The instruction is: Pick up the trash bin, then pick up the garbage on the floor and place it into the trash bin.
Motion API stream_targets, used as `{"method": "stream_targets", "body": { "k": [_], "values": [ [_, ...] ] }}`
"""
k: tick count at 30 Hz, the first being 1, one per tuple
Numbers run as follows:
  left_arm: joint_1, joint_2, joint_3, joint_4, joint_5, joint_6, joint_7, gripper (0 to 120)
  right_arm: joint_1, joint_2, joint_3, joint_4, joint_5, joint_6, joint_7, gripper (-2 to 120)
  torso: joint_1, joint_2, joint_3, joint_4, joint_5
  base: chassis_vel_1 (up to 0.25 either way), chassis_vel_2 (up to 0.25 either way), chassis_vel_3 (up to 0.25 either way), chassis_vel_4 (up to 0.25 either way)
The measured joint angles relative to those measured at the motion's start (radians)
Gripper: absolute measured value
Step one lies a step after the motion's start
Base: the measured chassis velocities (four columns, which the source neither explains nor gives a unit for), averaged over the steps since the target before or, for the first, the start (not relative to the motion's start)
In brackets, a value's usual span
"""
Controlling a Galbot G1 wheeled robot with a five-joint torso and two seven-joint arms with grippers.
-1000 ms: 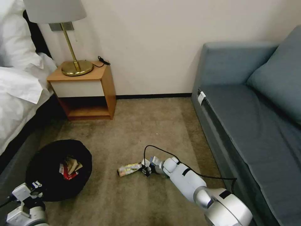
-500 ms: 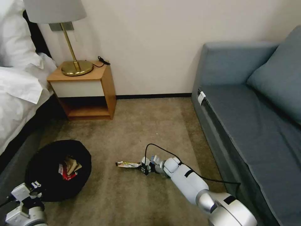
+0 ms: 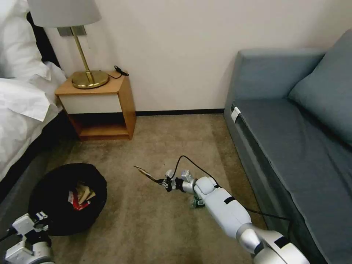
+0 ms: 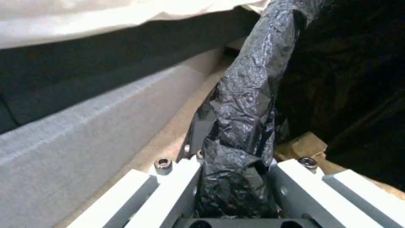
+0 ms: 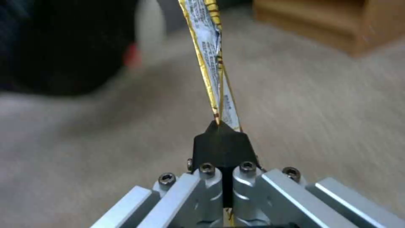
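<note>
- Our right gripper [image 3: 161, 180] hangs above the carpet [image 3: 165, 146], out in front of the sofa [image 3: 293, 139], with its fingers pressed together on one end of the long yellow-green snack wrapper [image 3: 145, 172].
- In the right wrist view the dark fingertips [image 5: 220, 144] meet with no gap, and the wrapper [image 5: 211, 60] runs straight out from between them, clear of the floor.
- Our left gripper [image 4: 236, 177] is clamped on the bag-covered rim of the trash bin [image 3: 68, 198], low at our left beside the bed [image 3: 22, 110]; the left wrist view shows the black plastic bag [image 4: 249, 104] bunched between its two fingers.
- Inside the bin we see the red-and-white crumpled wrapper [image 3: 75, 202] and the crumpled brown paper [image 3: 85, 191] lying together.
- The small clear bottle [image 3: 197, 202] lies on the carpet just under our right forearm, partly hidden by it.
- The held wrapper is well apart from the bin, toward the nightstand [image 3: 99, 106] side of the open floor.
</note>
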Motion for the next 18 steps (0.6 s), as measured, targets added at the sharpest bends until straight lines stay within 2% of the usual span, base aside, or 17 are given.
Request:
{"method": "stream_targets", "body": {
  "k": [6, 8, 10, 18],
  "values": [
    [-0.010, -0.020, 0.032, -0.013, 0.018, 0.012, -0.006, 3, -0.016, -0.028, -0.105, 0.209, 0.190, -0.025, -0.012, 0, 0.000, 0.000, 0.000, 0.0001, 0.0000, 0.000, 0.000, 0.000, 0.000],
    [-0.010, -0.021, 0.034, -0.013, 0.018, 0.012, -0.006, 3, -0.016, -0.029, -0.109, 0.216, 0.196, -0.026, -0.012, 0, 0.000, 0.000, 0.000, 0.0001, 0.0000, 0.000, 0.000, 0.000, 0.000],
    [-0.011, -0.030, 0.046, -0.014, 0.025, 0.013, -0.007, 3, -0.021, -0.035, -0.165, 0.332, 0.282, -0.063, -0.006, 0, 0.000, 0.000, 0.000, 0.0001, 0.0000, 0.000, 0.000, 0.000, 0.000],
    [0.002, -0.037, 0.049, -0.034, 0.030, 0.013, -0.008, 3, -0.046, -0.023, -0.248, 0.468, 0.363, -0.122, 0.007, 0, 0.000, 0.000, 0.000, 0.0001, 0.0000, 0.000, 0.000, 0.000, 0.000]
  ]
}}
